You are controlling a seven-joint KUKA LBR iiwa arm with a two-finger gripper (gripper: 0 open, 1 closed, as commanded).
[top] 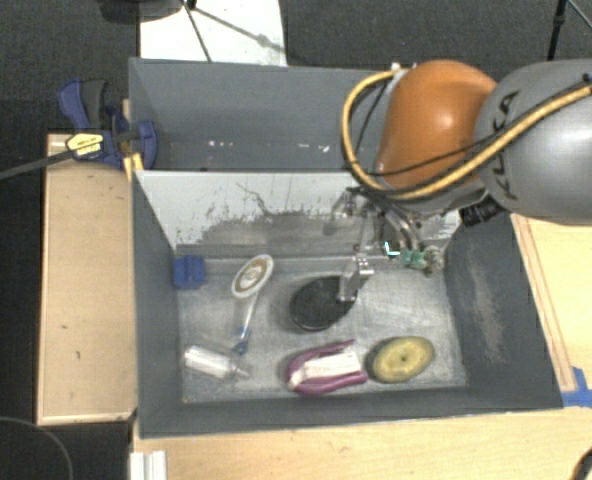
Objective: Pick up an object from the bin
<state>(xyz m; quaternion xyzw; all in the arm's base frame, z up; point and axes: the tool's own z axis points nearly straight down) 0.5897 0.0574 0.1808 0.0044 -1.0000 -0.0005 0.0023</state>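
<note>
My gripper (352,286) reaches down from under the orange cover, and one metal finger touches the right edge of a black round disc (314,305) lying in the middle of the bin floor. In front of it lie a purple and white oblong thing (323,368) and a yellow-green round slice (401,359). I cannot make out whether the fingers stand apart or together.
A clear-handled brush with an oval white head (248,288) lies left of the disc. A small blue block (188,272) sits by the left wall and a clear small tube (208,362) at the front left. The arm covers the bin's back right.
</note>
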